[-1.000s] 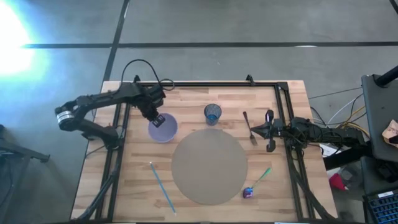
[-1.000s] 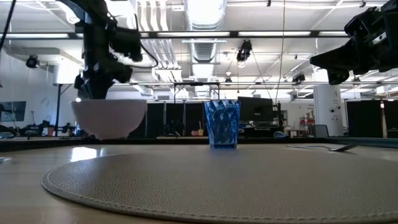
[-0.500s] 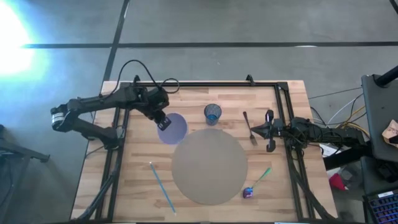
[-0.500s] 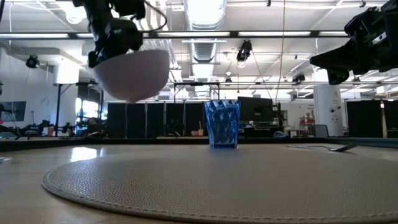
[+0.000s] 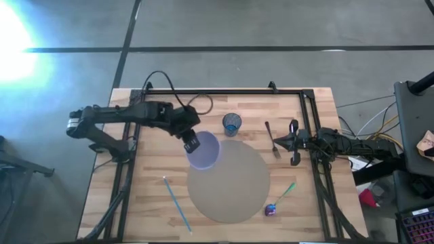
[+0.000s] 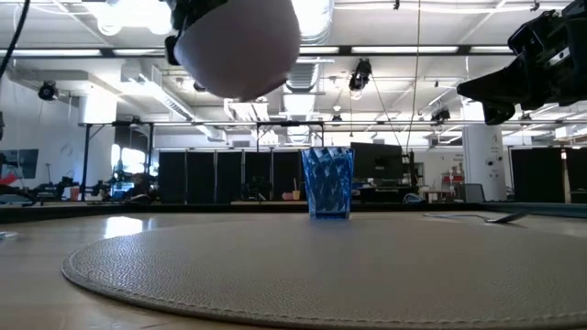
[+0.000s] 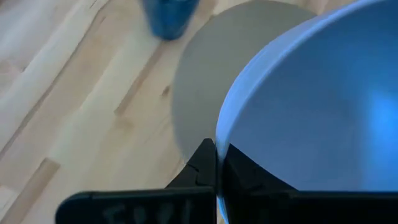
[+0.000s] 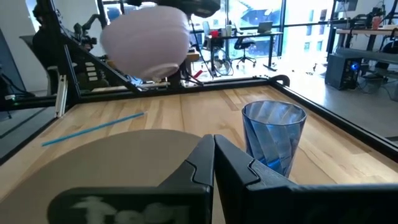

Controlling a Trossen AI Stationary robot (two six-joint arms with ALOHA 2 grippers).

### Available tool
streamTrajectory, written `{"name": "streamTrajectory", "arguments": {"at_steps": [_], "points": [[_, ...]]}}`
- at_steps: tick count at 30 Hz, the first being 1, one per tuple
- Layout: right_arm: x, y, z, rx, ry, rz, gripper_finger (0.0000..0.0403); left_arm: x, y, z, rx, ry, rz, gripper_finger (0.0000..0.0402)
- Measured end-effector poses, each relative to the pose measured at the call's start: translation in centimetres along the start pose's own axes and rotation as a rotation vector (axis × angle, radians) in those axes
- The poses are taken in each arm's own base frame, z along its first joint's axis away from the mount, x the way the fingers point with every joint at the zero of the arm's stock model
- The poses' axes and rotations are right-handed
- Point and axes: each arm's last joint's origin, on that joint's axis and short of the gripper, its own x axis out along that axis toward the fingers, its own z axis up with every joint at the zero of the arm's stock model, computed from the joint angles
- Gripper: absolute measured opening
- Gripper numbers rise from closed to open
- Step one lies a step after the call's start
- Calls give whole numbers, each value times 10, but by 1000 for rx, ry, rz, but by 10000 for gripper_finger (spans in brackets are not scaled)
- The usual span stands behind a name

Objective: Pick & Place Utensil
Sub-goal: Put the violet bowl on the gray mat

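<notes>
Over the table's left half we see the left pincer clamped on the rim of a pale bowl, holding it in the air. 1 second ago the bowl hung just above the wood farther left; half a second ago it was lifted further; now it hangs higher and farther right, over the left edge of the round grey mat. Near the front-left corner a blue straw lies flat, unmoved. Behind the mat stands 1 blue cup, upright. Right of it a fork lies on the wood, untouched, just beside the right pincer, which hangs above the table's right side where it was before, its 2 fingers pressed together on nothing. At the mat's front-right edge lies a green utensil beside a small blue-and-pink object.
</notes>
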Motion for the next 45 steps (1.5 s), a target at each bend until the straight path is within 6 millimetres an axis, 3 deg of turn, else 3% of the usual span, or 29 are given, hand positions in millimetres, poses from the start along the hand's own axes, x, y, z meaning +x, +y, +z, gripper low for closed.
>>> {"name": "streamTrajectory", "arguments": {"at_steps": [12,35,45], "points": [[0,0,0,1,0,0,8,43,-47,10,122,105,-10,2],[0,0,0,-3,0,1,8,113,-74,23,-73,419,-165,3],[0,0,0,1,0,0,8,131,-75,29,-11,410,-79,3]]}}
